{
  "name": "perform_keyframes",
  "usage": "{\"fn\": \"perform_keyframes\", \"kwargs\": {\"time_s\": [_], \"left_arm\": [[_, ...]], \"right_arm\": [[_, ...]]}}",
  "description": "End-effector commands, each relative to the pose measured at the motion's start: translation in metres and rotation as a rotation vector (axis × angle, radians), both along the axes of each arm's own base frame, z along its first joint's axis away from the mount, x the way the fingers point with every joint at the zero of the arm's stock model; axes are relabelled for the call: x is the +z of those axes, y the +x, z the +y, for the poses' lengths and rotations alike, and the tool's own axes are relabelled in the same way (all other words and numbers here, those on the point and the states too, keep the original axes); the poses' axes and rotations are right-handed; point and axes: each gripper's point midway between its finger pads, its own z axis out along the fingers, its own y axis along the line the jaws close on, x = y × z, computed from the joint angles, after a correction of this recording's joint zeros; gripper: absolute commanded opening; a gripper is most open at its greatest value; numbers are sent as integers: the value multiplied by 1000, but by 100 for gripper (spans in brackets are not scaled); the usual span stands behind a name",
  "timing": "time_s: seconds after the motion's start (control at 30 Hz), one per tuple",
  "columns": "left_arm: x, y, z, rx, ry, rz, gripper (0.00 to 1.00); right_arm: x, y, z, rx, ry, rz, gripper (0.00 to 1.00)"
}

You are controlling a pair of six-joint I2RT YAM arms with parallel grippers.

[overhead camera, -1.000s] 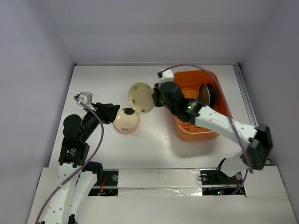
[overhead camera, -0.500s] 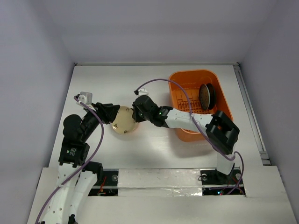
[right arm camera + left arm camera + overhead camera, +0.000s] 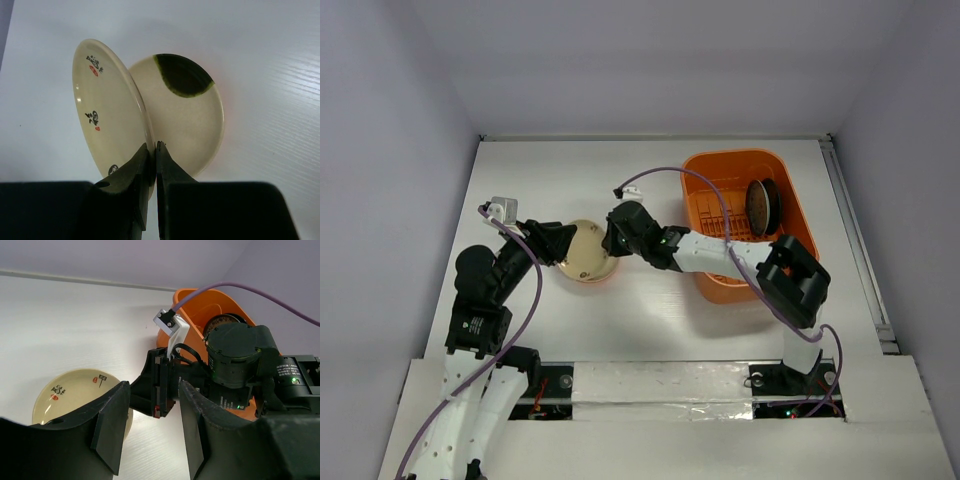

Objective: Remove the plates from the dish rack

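My right gripper (image 3: pixel 609 240) (image 3: pixel 154 147) is shut on the rim of a cream-beige plate (image 3: pixel 584 258) (image 3: pixel 102 107) with red and black characters. The plate is tilted over a second cream plate (image 3: pixel 192 117) with a dark green patch, which lies on the table and shows an orange edge (image 3: pixel 607 279). My left gripper (image 3: pixel 560 246) (image 3: pixel 153 390) is open and empty, just left of the held plate (image 3: pixel 75 392) and facing the right gripper. The orange dish rack (image 3: pixel 732 159) (image 3: pixel 197 305) stands at the right with a dark plate (image 3: pixel 759 204) (image 3: pixel 226 321) upright in it.
A purple cable (image 3: pixel 665 172) loops from the right wrist over the rack's left wall. The white table (image 3: pixel 550 180) ends at a back wall and a rail on the right (image 3: pixel 850 230).
My right arm has swung left from beside the rack, carrying the cream plate down onto the plate on the table near my left gripper. The left arm has not moved.
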Motion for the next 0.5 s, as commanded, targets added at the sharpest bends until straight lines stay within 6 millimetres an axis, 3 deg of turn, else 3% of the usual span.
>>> {"fn": "perform_keyframes", "kwargs": {"time_s": [0.0, 0.27, 0.47], "left_arm": [[26, -3, 1, -3, -12, -83, 41], [27, -4, 1, -5, -11, -86, 41], [27, -4, 0, -6, -11, -85, 41]], "right_arm": [[17, 14, 2, -41, 79, -30, 13], [10, 13, -1, -32, 40, -28, 36], [10, 13, -21, -55, -43, -50, 62]]}}
